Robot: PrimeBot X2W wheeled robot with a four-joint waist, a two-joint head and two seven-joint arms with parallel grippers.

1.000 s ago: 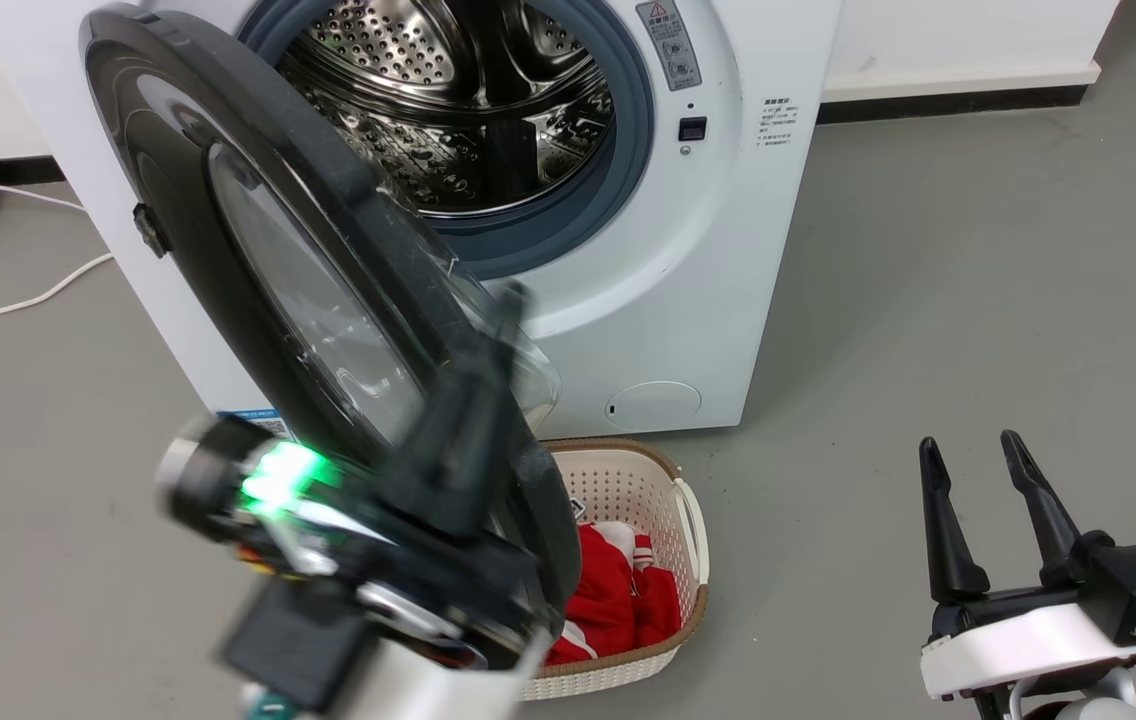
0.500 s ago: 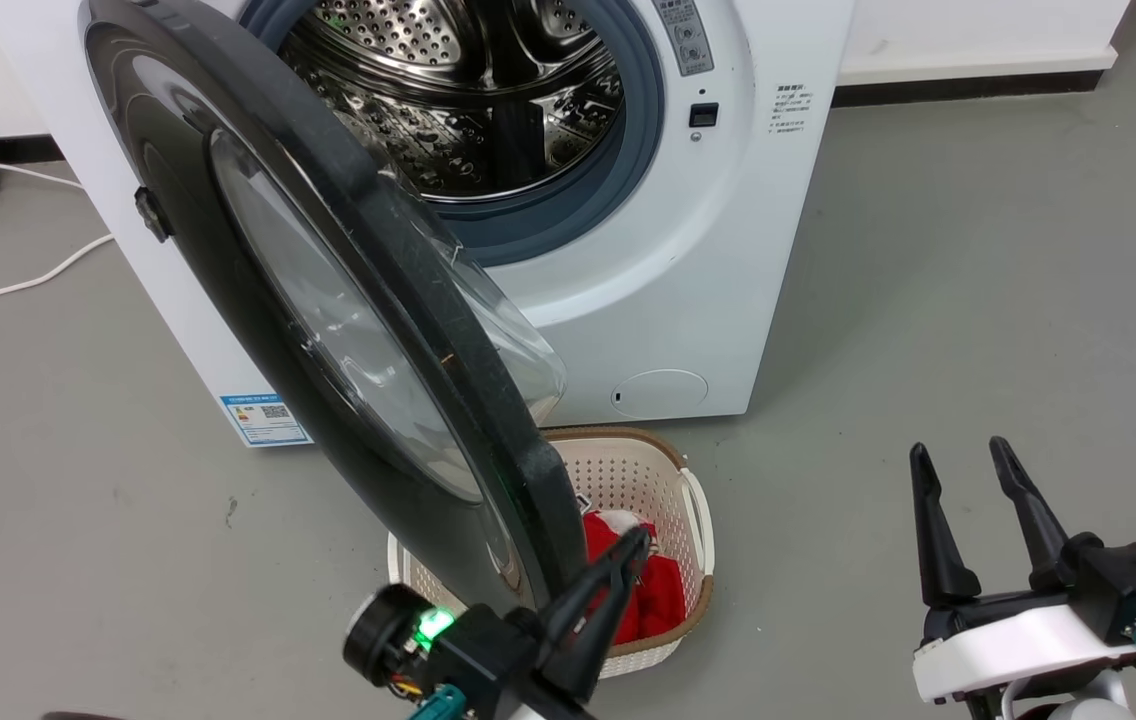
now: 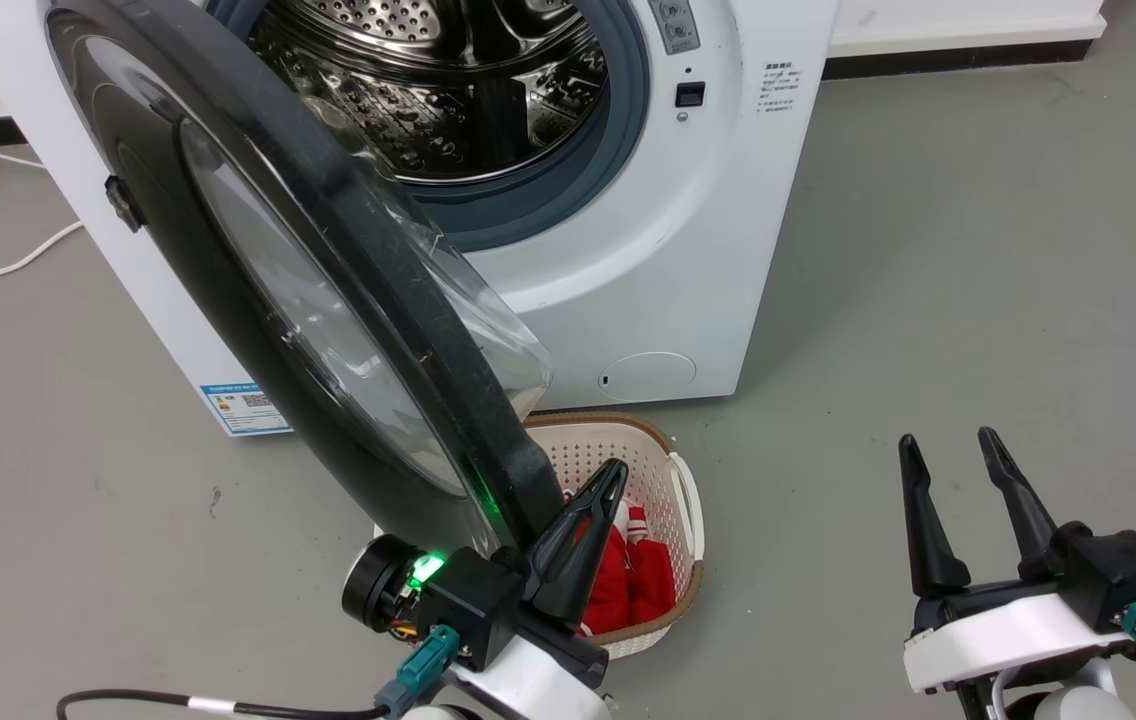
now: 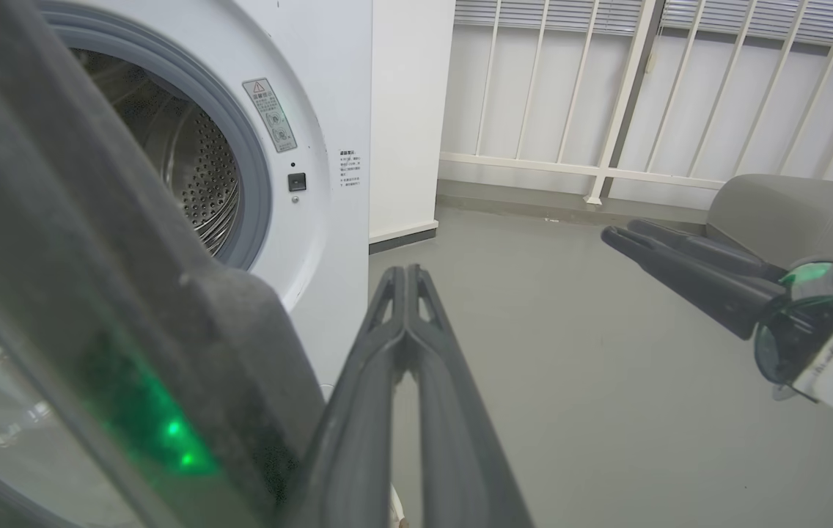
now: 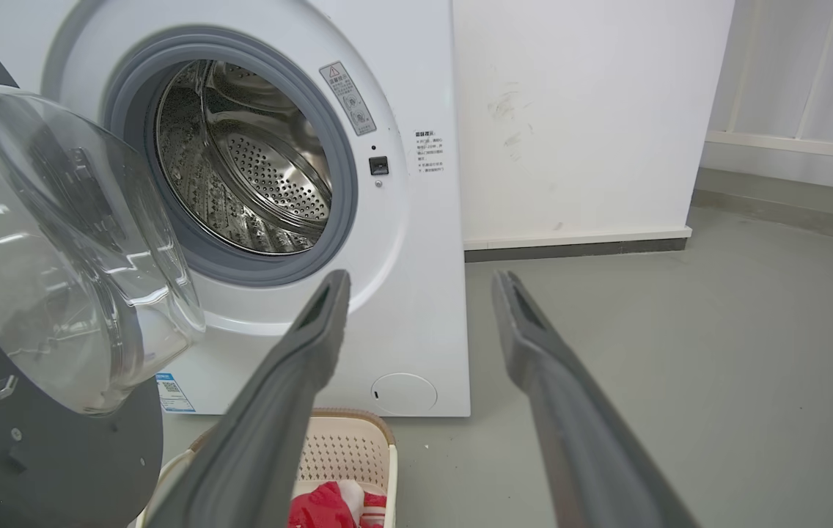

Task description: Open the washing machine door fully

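1. Because the washing machine door [image 3: 258, 300] hangs from hinges on the left side of the washing machine [image 3: 688, 250], it stands swung well out from the white front. Its rim is turned toward the robot, its clear glass bowl faces the steel drum [image 3: 448, 90], and its free edge is above the laundry basket [image 3: 676, 480]. I judge it about halfway round, not yet fully open
2. The left gripper [image 3: 610, 472] sits low, just beside the door's free rim on the bowl side, with its jaws pressed together and nothing between them. Shut like this, the two fingers make one stiff bar that can lean on the door's inner side and sweep it outward, so no pinch on the thick rim is needed. In the left wrist view the rim overlaps the base of one finger, and I cannot tell whether they touch
3. The right gripper [image 3: 946, 438] hovers well apart over the grey floor [image 3: 978, 250], with its jaws spread and empty. It is probably parked there to keep clear of the door's arc
4. The basket, with red cloth [image 3: 628, 590] inside, stands on the floor just before the machine, below the door's lower edge. It looks unlikely to block the swing, though the low left arm could nudge it
5. The next move calls for a leftward push that follows the hinge's curve, and the main risk is the fingers sliding off the glossy rim
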